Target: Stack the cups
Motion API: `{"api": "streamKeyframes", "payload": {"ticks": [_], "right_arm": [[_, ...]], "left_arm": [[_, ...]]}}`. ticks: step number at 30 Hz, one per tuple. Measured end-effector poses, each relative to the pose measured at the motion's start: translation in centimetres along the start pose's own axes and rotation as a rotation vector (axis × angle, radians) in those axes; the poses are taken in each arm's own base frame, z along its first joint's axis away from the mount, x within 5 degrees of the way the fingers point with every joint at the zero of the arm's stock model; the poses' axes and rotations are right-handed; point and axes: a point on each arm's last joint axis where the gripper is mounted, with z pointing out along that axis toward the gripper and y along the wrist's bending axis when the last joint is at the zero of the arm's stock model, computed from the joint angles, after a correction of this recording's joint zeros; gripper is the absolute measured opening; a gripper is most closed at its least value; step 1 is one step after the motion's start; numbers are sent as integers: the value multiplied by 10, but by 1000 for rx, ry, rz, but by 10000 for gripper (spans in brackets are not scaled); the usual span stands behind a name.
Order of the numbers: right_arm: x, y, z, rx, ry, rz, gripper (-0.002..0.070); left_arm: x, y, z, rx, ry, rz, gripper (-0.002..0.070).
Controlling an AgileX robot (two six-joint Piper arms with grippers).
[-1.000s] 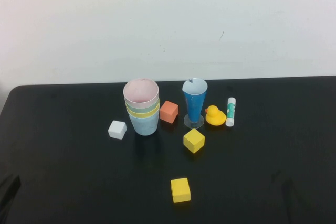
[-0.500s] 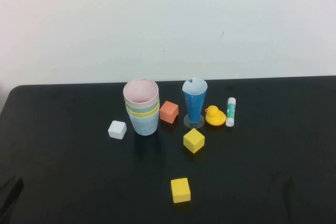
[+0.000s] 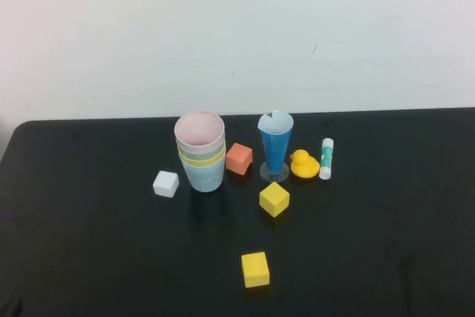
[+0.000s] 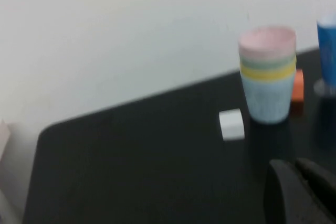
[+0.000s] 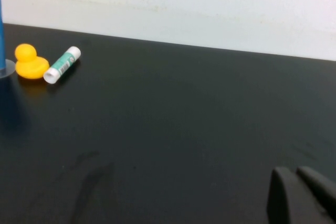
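- High view: the four cups (image 3: 200,154) stand nested in one stack at mid-table, pink on top, light blue at the bottom.
- A white block (image 3: 165,183) sits just beside the stack, an orange block (image 3: 239,158) on the other side.
- Left gripper (image 4: 299,192) hangs near the table's edge, fingers together, holding nothing.
- Right gripper (image 5: 300,195) likewise, closed and empty, well apart from the duck (image 5: 30,62).

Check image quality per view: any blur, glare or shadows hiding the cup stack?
High view: sharp, even light, no glare; stacked cups fully readable on the table.
Left wrist view: soft and blurred, stack colours still distinct; left gripper a dark smear.
Right wrist view: clear; right gripper dark, duck crisp.
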Motion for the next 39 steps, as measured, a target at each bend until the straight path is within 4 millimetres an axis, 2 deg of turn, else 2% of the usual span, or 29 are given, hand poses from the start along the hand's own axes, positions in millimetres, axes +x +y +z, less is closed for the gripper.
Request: {"api": "streamKeyframes", "payload": {"ticks": [8, 14, 18, 39], "right_arm": [[-1, 0, 0, 0, -2, 0, -1], [-1, 0, 0, 0, -2, 2, -1], [-1, 0, 0, 0, -2, 2, -1], [-1, 0, 0, 0, -2, 2, -1]], "left_arm": [[11, -2, -1, 26, 123, 36, -1], [12, -3, -1, 16, 141, -176, -1], [12, -3, -1, 12, 143, -233, -1], [13, 0, -1, -11, 149, -172, -1]]}}
